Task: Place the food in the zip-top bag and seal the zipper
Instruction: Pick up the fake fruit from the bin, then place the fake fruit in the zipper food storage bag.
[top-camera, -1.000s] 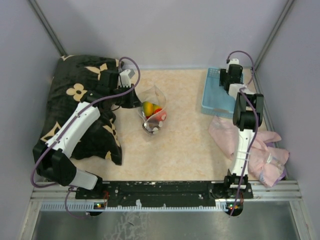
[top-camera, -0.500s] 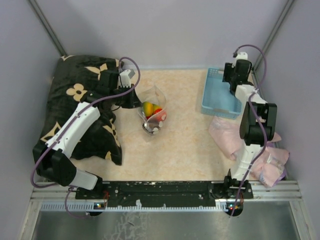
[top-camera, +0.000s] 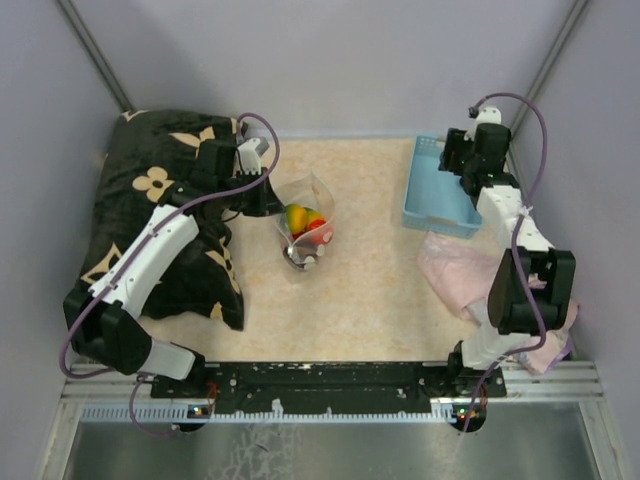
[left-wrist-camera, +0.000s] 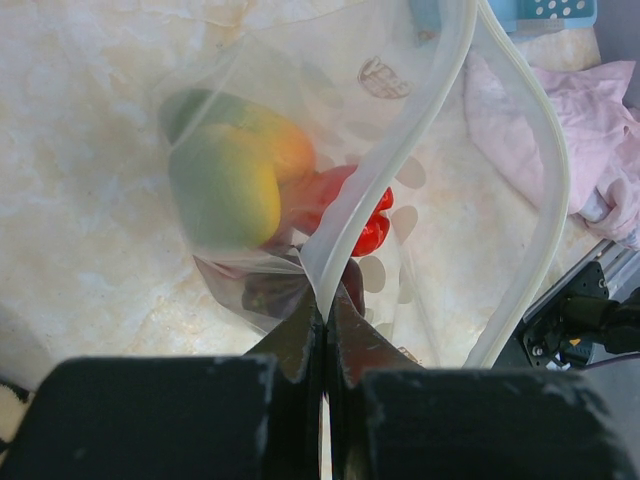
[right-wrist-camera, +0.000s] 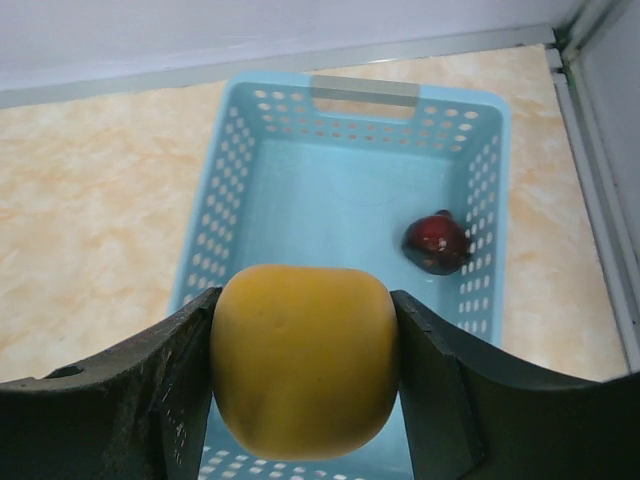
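Right claw (right-wrist-camera: 305, 360) up higher over the blue basket (right-wrist-camera: 480, 150) than a moment ago, no longer reaching down low into it. Hangs just above the basket's far half. Squeezes a round yellow fruit (right-wrist-camera: 303, 350) between its two fingers, spread just wide enough to fit it. Means one more bit of food picked up and ready to go.

Still one dark red fruit (right-wrist-camera: 437, 243) down inside the basket, close to its right wall.

Left claw (left-wrist-camera: 322, 330) in the same spot as before, well to the left of the basket. Pinched fully closed on the zipper (left-wrist-camera: 385, 185) edge of the zip-top bag (left-wrist-camera: 300, 60), holding the mouth wide open. Already in the bag: a green-and-yellow fruit (left-wrist-camera: 225, 190), a red fruit (left-wrist-camera: 355, 205) and a maroon fruit (left-wrist-camera: 265, 295).

Next, most likely: carry the yellow fruit left from the basket, over to the open mouth, and drop it in. Then back to the basket for the dark red fruit. Too early to press the zipper closed, with food still outside the bag.
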